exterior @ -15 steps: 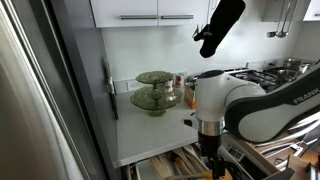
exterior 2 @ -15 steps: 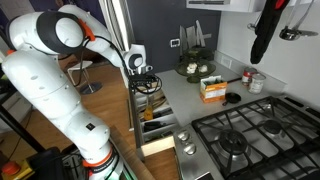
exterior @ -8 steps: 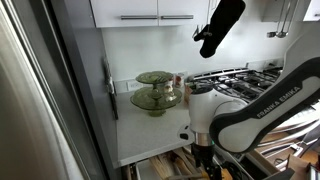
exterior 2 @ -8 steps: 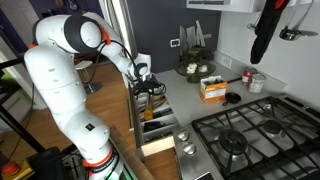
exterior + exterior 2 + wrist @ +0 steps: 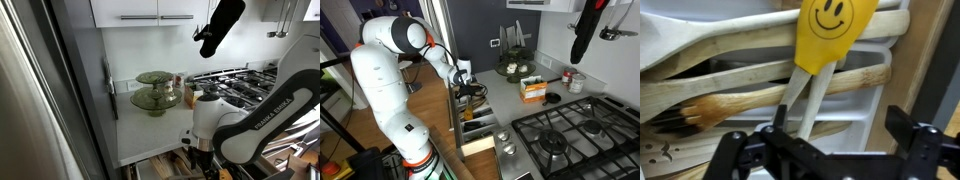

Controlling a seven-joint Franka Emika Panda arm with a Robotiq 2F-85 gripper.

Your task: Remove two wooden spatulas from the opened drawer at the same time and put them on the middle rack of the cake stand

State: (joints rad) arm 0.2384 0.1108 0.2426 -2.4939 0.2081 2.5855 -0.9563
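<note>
With the gripper (image 5: pixel 825 148) spread wide above the drawer (image 5: pixel 478 143), pinch two spatulas (image 5: pixel 760 62) across adjacent handles: light, stiff, smooth wood, probably prone to slipping apart.

Piled wooden spatulas (image 5: pixel 750 90) are overlaid by a yellow smiley-face spatula (image 5: pixel 830 30). The hand (image 5: pixel 825 158) is held spread wide at the lower edge.
</note>
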